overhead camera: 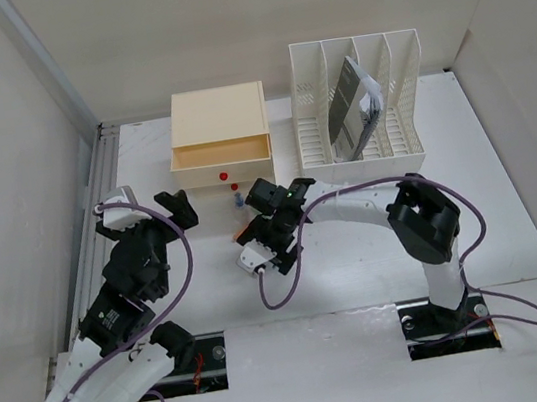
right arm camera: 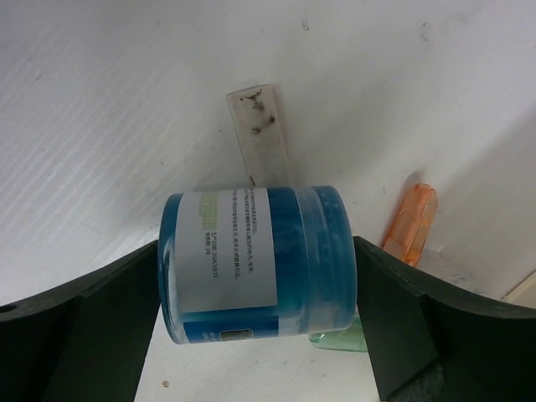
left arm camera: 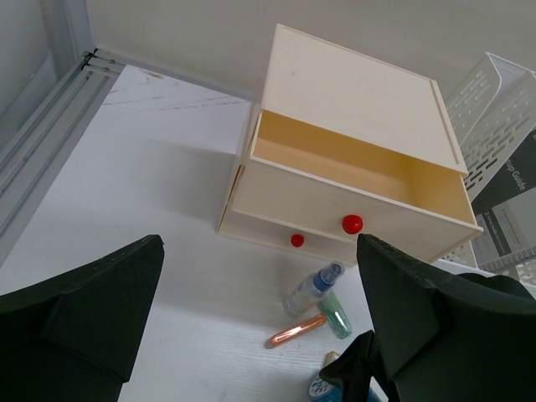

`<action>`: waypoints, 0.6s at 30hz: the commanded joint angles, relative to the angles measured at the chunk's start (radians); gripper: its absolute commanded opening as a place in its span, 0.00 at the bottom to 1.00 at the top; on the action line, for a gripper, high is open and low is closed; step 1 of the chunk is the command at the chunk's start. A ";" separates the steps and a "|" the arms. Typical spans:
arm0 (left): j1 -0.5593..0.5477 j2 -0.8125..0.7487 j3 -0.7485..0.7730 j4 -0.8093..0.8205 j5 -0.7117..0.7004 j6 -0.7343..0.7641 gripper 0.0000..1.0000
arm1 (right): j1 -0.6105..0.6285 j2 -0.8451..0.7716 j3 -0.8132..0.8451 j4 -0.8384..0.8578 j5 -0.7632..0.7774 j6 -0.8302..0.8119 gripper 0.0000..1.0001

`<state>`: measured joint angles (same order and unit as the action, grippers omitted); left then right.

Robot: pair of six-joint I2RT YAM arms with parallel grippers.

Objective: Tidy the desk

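Observation:
The white desk (overhead camera: pixel 358 258) carries small loose items in front of a cream drawer box (overhead camera: pixel 219 135). My right gripper (overhead camera: pixel 265 234) is closing on a blue jar with a white label (right arm camera: pixel 255 264), one finger (right arm camera: pixel 84 335) on each end, low over the desk. The jar's edge also shows in the left wrist view (left arm camera: pixel 322 387). Beside it lie an orange tube (right arm camera: pixel 410 222), a green tube (left arm camera: pixel 335 314), a small spray bottle with a blue cap (left arm camera: pixel 311 289) and a clear flat strip (right arm camera: pixel 261 134). My left gripper (left arm camera: pixel 260 276) is open and empty, left of these items.
The box's top drawer (left arm camera: pixel 352 180) stands pulled out and looks empty; both drawers have red knobs (left arm camera: pixel 353 224). A white slotted file rack (overhead camera: pixel 360 101) with booklets stands at the back right. A metal rail (left arm camera: pixel 50 117) runs along the left edge.

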<state>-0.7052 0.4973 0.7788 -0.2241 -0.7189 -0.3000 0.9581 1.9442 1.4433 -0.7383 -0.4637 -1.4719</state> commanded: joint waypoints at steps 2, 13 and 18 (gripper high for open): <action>-0.002 -0.026 -0.001 0.043 0.003 0.009 1.00 | 0.011 0.005 -0.009 0.063 0.022 0.054 0.88; -0.002 -0.035 -0.001 0.043 0.003 0.009 1.00 | 0.036 -0.111 0.000 0.094 0.085 0.244 0.00; -0.002 -0.036 -0.001 0.043 0.012 0.009 1.00 | 0.079 -0.200 0.148 0.028 0.154 0.522 0.00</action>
<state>-0.7052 0.4732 0.7788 -0.2211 -0.7116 -0.3000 1.0065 1.8565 1.4490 -0.7105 -0.3325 -1.1587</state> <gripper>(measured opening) 0.997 0.775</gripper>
